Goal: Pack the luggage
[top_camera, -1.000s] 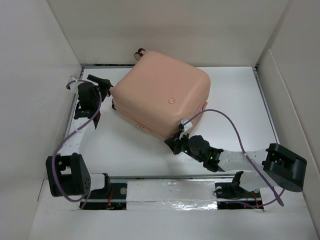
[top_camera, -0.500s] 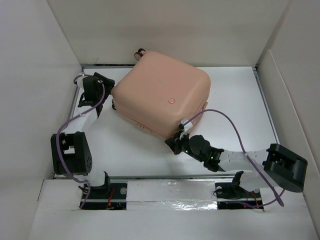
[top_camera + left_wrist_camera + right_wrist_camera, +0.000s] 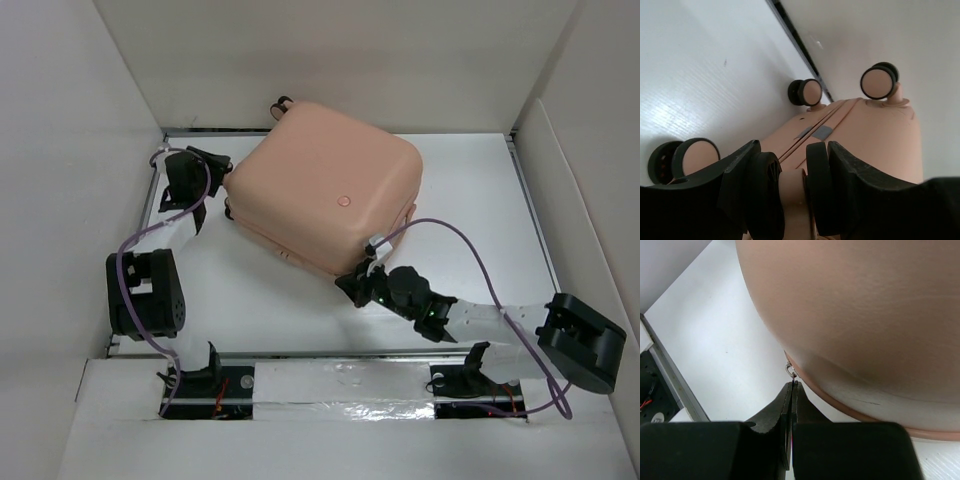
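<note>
The luggage [image 3: 325,190] lies shut and flat on the white table, a round logo dot [image 3: 343,201] on its peach-pink shell. My left gripper [image 3: 218,170] is at its left corner. In the left wrist view the fingers [image 3: 850,170] press on both sides of a black-and-pink caster wheel [image 3: 790,192]. Three other caster wheels [image 3: 877,82] stand free. My right gripper [image 3: 352,285] is at the luggage's near edge, shut on the thin zipper pull below a small metal ring [image 3: 790,371].
White walls close in the table on the left, back and right. A black rail [image 3: 800,45] runs along the far wall's foot. Purple cables [image 3: 455,240] loop off both arms. The arm bases and a foil strip [image 3: 340,385] line the near edge.
My left arm has folded in and pushed its gripper up to the luggage's left corner, where the jaws narrowed onto the caster wheel. The right arm has shifted slightly to the right, still shut.
</note>
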Controlling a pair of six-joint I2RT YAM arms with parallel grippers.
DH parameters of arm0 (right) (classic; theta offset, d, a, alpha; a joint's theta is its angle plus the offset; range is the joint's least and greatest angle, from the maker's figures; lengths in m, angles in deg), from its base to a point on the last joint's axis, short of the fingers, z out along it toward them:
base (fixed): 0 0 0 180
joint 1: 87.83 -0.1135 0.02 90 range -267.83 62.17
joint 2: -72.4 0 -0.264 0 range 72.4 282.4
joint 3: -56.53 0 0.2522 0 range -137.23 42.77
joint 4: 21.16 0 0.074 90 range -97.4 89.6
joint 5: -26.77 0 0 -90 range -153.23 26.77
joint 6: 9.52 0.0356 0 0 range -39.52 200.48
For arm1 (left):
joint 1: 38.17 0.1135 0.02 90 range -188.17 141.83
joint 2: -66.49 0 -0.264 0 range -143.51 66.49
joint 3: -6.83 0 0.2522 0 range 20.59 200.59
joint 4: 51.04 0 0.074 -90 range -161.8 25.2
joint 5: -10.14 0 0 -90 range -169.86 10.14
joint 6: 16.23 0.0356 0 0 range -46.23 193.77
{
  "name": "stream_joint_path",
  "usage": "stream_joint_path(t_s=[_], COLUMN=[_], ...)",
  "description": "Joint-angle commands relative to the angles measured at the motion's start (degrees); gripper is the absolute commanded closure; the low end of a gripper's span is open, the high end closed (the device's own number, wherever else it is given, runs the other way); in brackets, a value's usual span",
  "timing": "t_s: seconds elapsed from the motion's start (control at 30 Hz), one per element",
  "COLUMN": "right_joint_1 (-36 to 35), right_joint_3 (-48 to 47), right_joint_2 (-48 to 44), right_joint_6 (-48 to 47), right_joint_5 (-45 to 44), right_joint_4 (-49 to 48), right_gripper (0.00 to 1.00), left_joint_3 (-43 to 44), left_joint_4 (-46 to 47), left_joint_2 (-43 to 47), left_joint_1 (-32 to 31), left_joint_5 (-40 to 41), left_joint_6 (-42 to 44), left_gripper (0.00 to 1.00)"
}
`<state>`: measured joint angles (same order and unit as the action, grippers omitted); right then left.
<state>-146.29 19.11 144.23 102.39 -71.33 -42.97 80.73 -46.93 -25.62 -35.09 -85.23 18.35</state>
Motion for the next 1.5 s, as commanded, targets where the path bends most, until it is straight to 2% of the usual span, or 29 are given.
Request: stream_joint_path(t_s=[0.0,0.03,0.13,0.17,0.2,0.27,0.3,0.4,0.43,0.57,0.67,0.8,0.9,1.03,1.17,1.2,1.27,1.37,1.43,1.47], right_joint_1=[1.94,3.51,7.55,8.7,9.93,12.65,13.27,14.59,15.29,14.52,8.11,0.28,-2.27,-2.8,-2.8,-3.33,-3.33,-3.33,-2.72,-2.19], right_joint_3=[1.51,1.77,1.6,0.9,0.55,-0.33,-0.59,-0.34,-0.07,0.02,-2.35,-8.41,-12.98,-16.59,-15.72,-13.45,-10.63,-5.09,-2.63,-0.44], right_joint_2=[-3.27,-4.32,-6.61,-8.79,-10.03,-13.45,-14.52,-17.68,-17.95,-14.63,-7.96,2.15,8.4,13.94,18.43,18.52,17.03,9.14,3.43,-2.78], right_joint_6=[-0.55,-0.99,-3.62,-4.41,-5.12,-7.23,-7.67,-8.64,-8.81,-8.03,-6.71,-6.0,-6.44,-6.18,-0.75,0.66,1.29,-0.02,-0.73,-1.25], right_joint_5=[2.82,3.26,5.37,6.24,6.95,7.66,8.44,9.24,9.41,14.58,14.61,16.35,18.2,18.21,18.55,18.99,18.82,17.25,13.47,11.89], right_joint_4=[0.5,0.94,3.83,5.32,8.82,11.65,14.28,17.54,17.38,14.13,10.27,5.09,1.32,-4.67,-15.03,-19.32,-20.85,-14.99,-6.91,-3.83], right_gripper=[1.0,1.0,1.0,1.0,1.0,1.0,1.0,1.0,1.0,1.0,1.0,1.0,1.0,1.0,1.0,1.0,1.0,1.0,1.0,1.0], left_joint_3=[-6.04,-8.78,-18.72,-21.0,-24.42,-27.34,-30.92,-36.65,-37.54,-39.39,-38.61,-36.42,-34.48,-35.88,-39.65,-40.27,-40.36,-40.28,-38.26,-36.95], left_joint_4=[11.72,18.28,25.18,26.16,26.69,27.21,28.7,32.57,33.45,32.58,31.44,29.34,21.97,13.44,15.52,16.92,18.6,22.82,24.4,24.23], left_joint_2=[1.4,4.02,10.17,11.77,13.26,16.35,17.66,18.46,18.9,20.57,22.15,26.36,32.07,41.39,44.04,43.08,41.33,36.85,32.45,30.79], left_joint_1=[-0.17,-0.17,-4.11,-6.47,-11.81,-17.63,-22.62,-28.45,-32.91,-41.2,-45.42,-46.14,-46.14,-46.14,-46.14,-46.14,-46.83,-50.51,-53.77,-56.48], left_joint_5=[-2.19,-2.28,0.17,4.1,7.01,12.36,13.53,13.98,14.33,14.16,13.46,10.03,8.27,6.95,5.72,4.41,2.75,2.37,4.48,7.01], left_joint_6=[-0.65,-1.18,-0.84,-0.05,1.96,3.21,3.56,2.95,3.12,3.39,3.39,4.17,5.67,4.28,0.67,-0.12,-0.74,-1.62,-0.31,0.83], left_gripper=[1.0,1.0,1.0,1.0,1.0,1.0,1.0,1.0,1.0,1.0,1.0,1.0,1.0,1.0,1.0,1.0,1.0,1.0,1.0,1.0])
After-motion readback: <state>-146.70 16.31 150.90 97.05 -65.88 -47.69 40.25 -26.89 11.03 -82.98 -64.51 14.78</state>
